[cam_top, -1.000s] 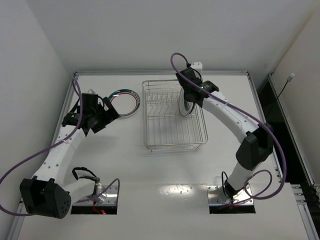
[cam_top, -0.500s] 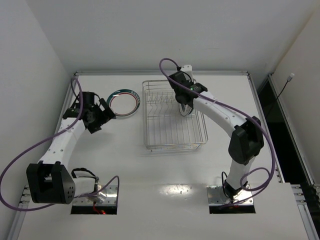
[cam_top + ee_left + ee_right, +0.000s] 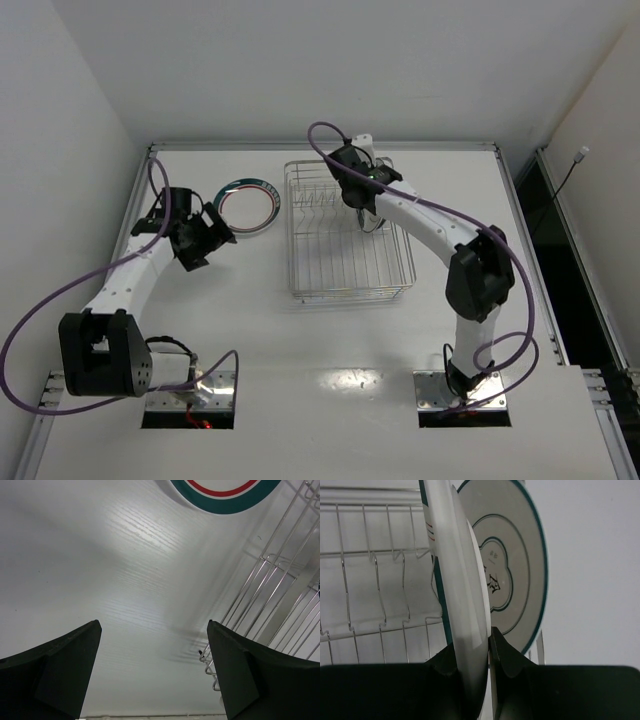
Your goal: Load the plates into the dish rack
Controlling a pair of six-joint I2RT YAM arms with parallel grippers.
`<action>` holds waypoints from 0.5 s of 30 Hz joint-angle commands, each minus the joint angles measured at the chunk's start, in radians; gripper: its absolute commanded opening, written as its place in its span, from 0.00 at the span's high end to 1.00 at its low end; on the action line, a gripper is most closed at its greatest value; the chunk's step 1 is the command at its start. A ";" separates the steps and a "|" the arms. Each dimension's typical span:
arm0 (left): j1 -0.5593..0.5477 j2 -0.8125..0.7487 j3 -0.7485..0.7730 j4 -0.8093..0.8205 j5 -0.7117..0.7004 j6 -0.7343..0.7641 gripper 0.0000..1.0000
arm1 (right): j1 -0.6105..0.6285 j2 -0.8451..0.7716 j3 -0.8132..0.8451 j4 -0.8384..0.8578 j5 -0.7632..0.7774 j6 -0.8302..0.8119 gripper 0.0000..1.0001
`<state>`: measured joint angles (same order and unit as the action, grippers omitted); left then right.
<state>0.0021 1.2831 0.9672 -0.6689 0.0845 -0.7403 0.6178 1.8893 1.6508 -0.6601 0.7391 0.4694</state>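
Plate on edge, that's the story from the right wrist view. The right end effector (image 3: 481, 652) is clamped tight on the lower rim of a white plate (image 3: 457, 580). It holds the plate upright and edge-on, so it can slip between the prongs rather than lie flat across them. Just behind, in the upper right of that view, a motif plate (image 3: 512, 575) stands upright, apparently slotted into the dish rack (image 3: 350, 293). Overhead, the rack sits upper centre of the frame, with the right arm stretched over its far end. I'd call this the lowering step. The risk is the held rim clipping its neighbour, because the two look very close.

Over at the upper left, a ringed plate (image 3: 248, 203) lies flat on the worktop (image 3: 300, 350), outside the rack. The left end effector (image 3: 153, 630) hovers near it, spread wide and empty. It's placed, I'd judge, to go for that rim next. A fourth plate I can't find.
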 commanded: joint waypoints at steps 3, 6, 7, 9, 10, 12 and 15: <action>0.027 0.031 -0.016 0.069 0.053 0.004 0.15 | -0.016 0.036 0.021 0.017 -0.075 0.028 0.90; 0.045 0.082 -0.028 0.113 0.122 -0.005 0.15 | -0.027 0.036 0.000 0.017 -0.131 0.028 0.86; 0.055 0.094 -0.041 0.129 0.142 -0.005 0.15 | -0.027 0.036 0.000 0.027 -0.142 0.028 0.80; 0.055 0.120 -0.053 0.175 0.193 -0.028 0.15 | -0.027 0.027 -0.009 0.027 -0.164 0.028 0.74; 0.055 0.146 -0.064 0.195 0.207 -0.028 0.15 | -0.027 0.013 -0.009 0.027 -0.174 0.028 0.63; 0.055 0.174 -0.074 0.236 0.236 -0.048 0.15 | -0.027 -0.004 -0.009 0.027 -0.185 0.028 0.51; 0.064 0.226 -0.087 0.310 0.280 -0.059 0.15 | -0.027 -0.054 0.035 -0.036 -0.185 0.037 0.38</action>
<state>0.0486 1.4860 0.8906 -0.4774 0.2836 -0.7738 0.5907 1.9305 1.6379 -0.6804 0.5713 0.4908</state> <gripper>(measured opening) 0.848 0.613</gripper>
